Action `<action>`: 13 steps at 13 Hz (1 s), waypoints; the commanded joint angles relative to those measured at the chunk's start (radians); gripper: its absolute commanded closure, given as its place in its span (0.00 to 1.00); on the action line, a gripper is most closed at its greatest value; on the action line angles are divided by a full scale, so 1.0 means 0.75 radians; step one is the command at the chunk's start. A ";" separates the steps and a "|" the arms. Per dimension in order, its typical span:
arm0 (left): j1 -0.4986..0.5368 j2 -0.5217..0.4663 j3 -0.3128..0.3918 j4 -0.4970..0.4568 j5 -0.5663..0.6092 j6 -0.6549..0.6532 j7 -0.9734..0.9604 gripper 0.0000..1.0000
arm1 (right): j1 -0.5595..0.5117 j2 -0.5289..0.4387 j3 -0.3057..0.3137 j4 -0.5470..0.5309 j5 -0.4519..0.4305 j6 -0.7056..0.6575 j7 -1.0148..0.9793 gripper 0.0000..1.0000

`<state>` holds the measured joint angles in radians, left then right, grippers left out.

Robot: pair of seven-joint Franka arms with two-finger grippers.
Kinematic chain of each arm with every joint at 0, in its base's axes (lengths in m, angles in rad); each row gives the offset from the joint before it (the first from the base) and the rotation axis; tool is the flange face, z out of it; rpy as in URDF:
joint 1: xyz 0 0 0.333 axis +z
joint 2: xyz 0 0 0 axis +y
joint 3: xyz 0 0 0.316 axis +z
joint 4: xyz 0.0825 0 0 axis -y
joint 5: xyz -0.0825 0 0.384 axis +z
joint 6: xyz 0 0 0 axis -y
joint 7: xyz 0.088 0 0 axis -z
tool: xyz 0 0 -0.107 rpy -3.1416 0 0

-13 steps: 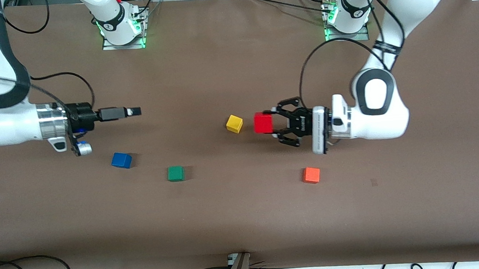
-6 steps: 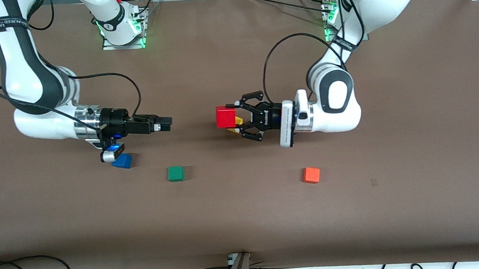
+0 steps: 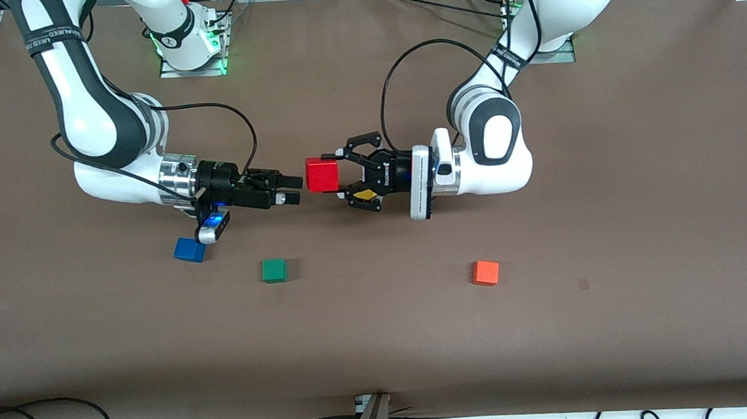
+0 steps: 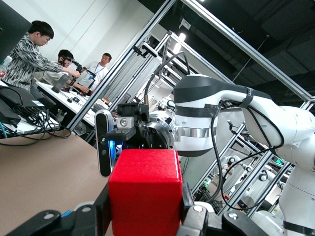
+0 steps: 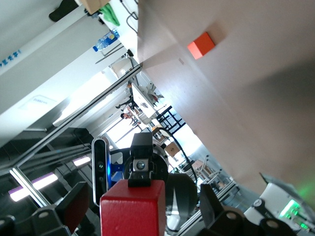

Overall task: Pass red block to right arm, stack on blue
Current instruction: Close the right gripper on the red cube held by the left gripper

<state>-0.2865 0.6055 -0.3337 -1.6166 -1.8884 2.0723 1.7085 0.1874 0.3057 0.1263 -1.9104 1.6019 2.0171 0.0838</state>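
Yellow cube [image 3: 364,195] mostly hidden under left end effector [image 3: 339,172], which clamps the plain red block [image 3: 322,175] above mid-desk [image 3: 553,328], right end effector [image 3: 294,190] spread open just beside it, blue cube [image 3: 189,249] partly covered.

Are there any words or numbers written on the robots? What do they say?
"ROBOTIQ": small white letters on the black body of the left gripper.
Right arm's black band: white lettering, too blurred to read.
Left arm's black band: white lettering, too small to read.
No numbers can be read.
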 commanded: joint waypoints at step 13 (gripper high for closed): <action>-0.013 0.027 0.005 0.034 -0.051 0.006 0.068 1.00 | 0.088 -0.021 -0.001 0.101 -0.240 0.014 0.177 0.03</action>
<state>-0.2898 0.6144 -0.3303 -1.6158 -1.8956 2.0731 1.7309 0.2452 0.2909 0.1287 -1.8482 1.4548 2.0177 0.1930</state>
